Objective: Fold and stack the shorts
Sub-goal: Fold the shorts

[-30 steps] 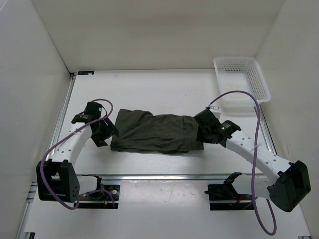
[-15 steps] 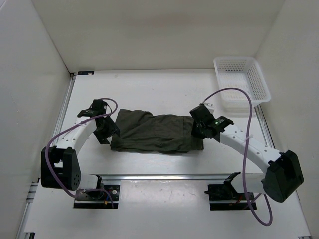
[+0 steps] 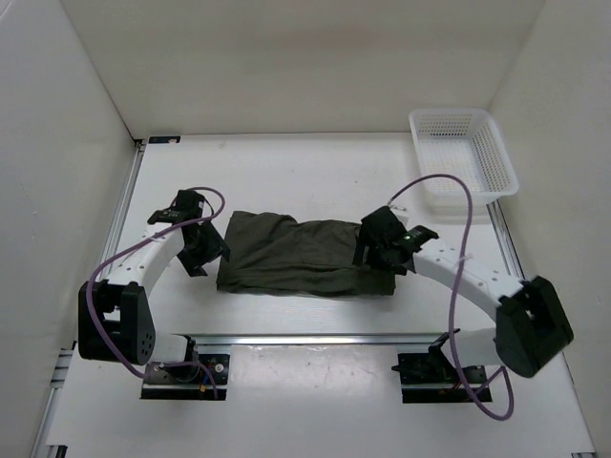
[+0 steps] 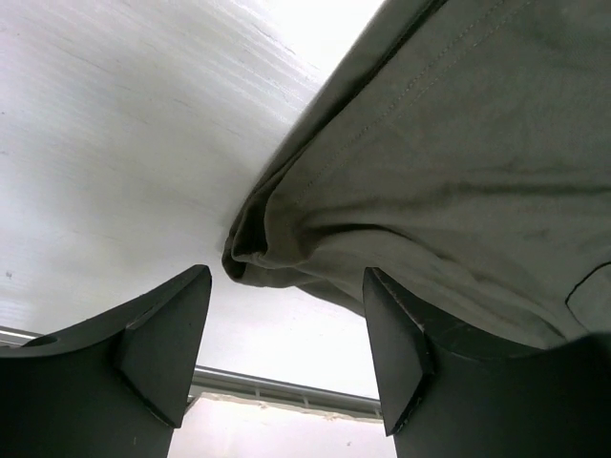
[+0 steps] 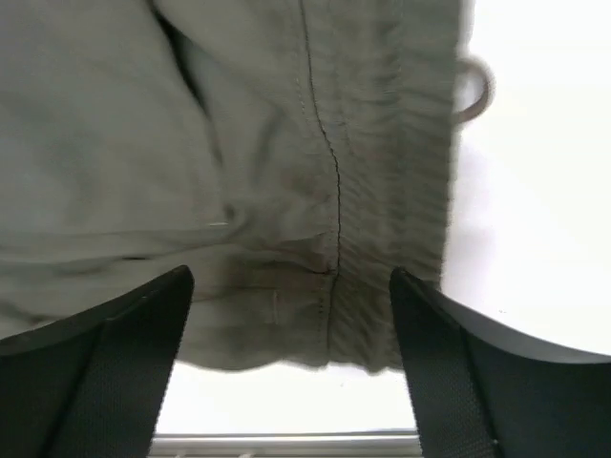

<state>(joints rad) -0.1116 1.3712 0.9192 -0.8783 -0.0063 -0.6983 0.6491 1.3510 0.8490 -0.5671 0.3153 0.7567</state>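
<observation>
Two claws sit at opposite ends of the shorts, which lie as a long folded bundle across the middle of the bench, running left to right. The left claw is at the left edge of the cloth. Its wrist view shows its fingers spread wide with nothing between them. The rounded, folded corner of the shorts lies just beyond the gap, with bare white bench to its left.

The right claw hangs over the right end, above the gathered waistband. Its fingers are also wide apart and grip nothing. A stitched seam runs down the cloth toward the gap, and a light drawstring loop pokes out past the right edge of the waistband onto the bench. Whether the fingertips touch the fabric cannot be told.

White bench shows on every side of the bundle, widest on the far side toward the back wall. A narrower strip lies between the near edge of the cloth and the metal rail. A white basket stands in the far right corner, well apart from the shorts.
</observation>
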